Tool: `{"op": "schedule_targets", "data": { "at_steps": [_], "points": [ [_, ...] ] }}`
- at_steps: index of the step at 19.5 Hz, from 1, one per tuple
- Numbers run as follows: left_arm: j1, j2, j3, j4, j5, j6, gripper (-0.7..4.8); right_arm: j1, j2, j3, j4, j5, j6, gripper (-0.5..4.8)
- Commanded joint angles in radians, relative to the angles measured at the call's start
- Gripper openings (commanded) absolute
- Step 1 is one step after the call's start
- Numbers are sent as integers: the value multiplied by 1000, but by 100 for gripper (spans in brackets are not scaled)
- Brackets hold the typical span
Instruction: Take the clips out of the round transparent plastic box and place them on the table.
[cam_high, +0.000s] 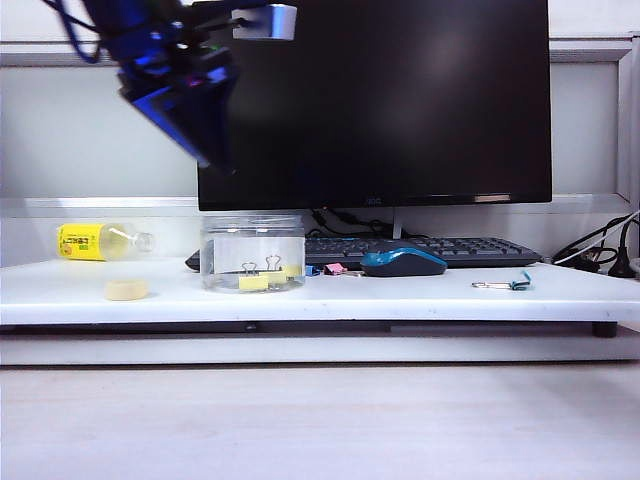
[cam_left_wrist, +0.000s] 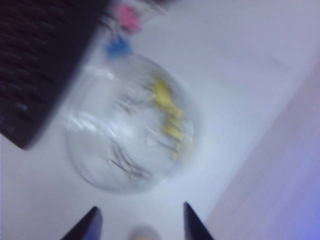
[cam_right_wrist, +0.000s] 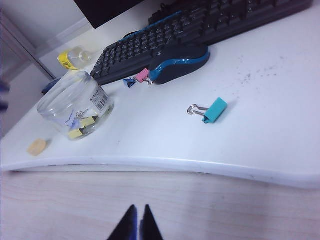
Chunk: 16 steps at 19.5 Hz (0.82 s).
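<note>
The round transparent plastic box (cam_high: 252, 250) stands on the white table (cam_high: 420, 296) left of centre, with yellow clips (cam_high: 262, 279) on its bottom. My left gripper (cam_high: 210, 150) hangs blurred high above it, clear of the box. In the left wrist view the left gripper (cam_left_wrist: 140, 209) is open and empty, looking down into the box (cam_left_wrist: 100, 165) and its clips (cam_left_wrist: 167, 112). In its own wrist view my right gripper (cam_right_wrist: 139, 207) is shut and empty, off the table's front edge, far from the box (cam_right_wrist: 75, 100) and its clips (cam_right_wrist: 82, 125).
A yellow-labelled bottle (cam_high: 100, 241) lies at the back left, a beige round piece (cam_high: 127, 290) in front of it. Behind the box are a keyboard (cam_high: 450, 248), a blue mouse (cam_high: 403, 261), pink and blue clips (cam_high: 333, 268) and a monitor (cam_high: 380, 100). A teal clip (cam_high: 510, 284) lies right.
</note>
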Motion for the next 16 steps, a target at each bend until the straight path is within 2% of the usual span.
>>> {"op": "schedule_targets", "data": {
  "at_steps": [1,3,6,9,13,16],
  "points": [
    [24,61,82,3,85,0,218,0,1,0,3,-3,-10,22],
    [37,104,129,3,143,-3,218,0,1,0,3,2,-14,22],
    [55,166,186,-8,141,1,218,0,1,0,2,2,-14,22],
    [81,259,264,-87,138,0,218,0,1,0,1,2,-14,22],
    [91,354,343,-155,118,-66,218,0,1,0,-5,2,-14,22],
    [90,378,359,-162,121,-71,218,0,1,0,-5,2,-14,22]
  ]
}}
